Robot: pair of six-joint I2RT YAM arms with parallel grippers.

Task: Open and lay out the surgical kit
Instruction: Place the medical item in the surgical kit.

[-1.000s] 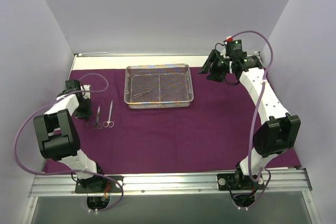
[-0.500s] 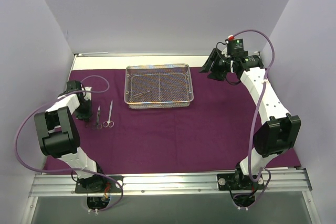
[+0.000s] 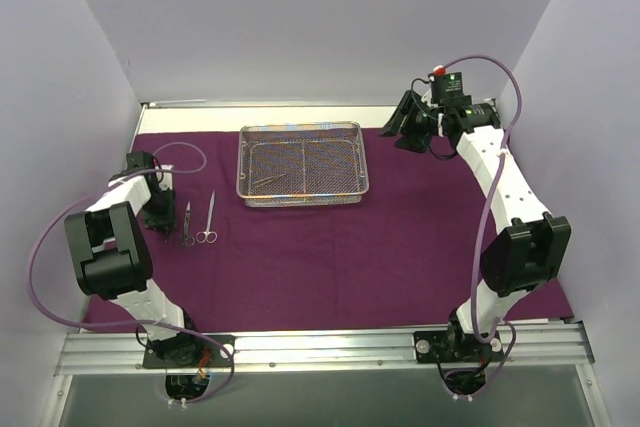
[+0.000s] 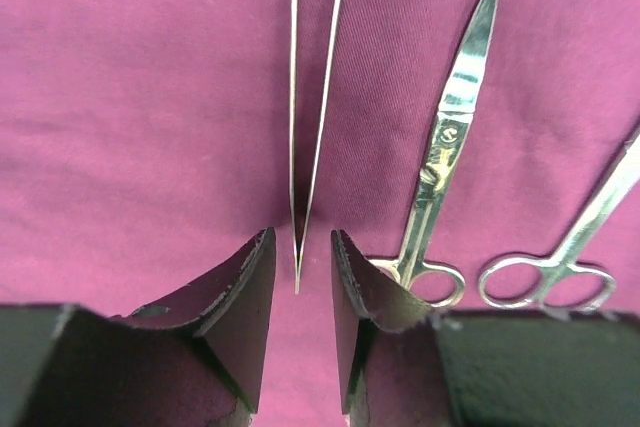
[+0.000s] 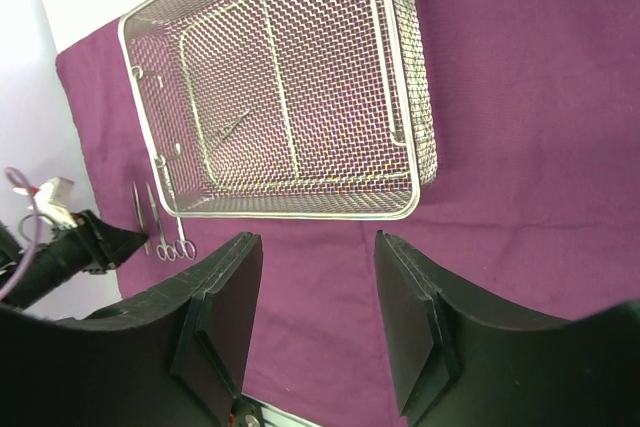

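Purple cloth (image 3: 400, 237) — left claw (image 4: 302, 247) parted astride tweezers (image 4: 310, 97), scissors (image 4: 445, 147) beside; right claw (image 5: 315, 247) wide, empty, near tray (image 5: 300, 209).

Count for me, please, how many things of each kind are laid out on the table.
scissors: 2
tweezers: 1
slim instrument lying in the tray, kind unclear: 1
wire-mesh tray: 1
purple cloth: 1
Total: 6

Scissors (image 3: 209, 217) left of tray (image 3: 300, 199) — on cloth (image 3: 350, 257)
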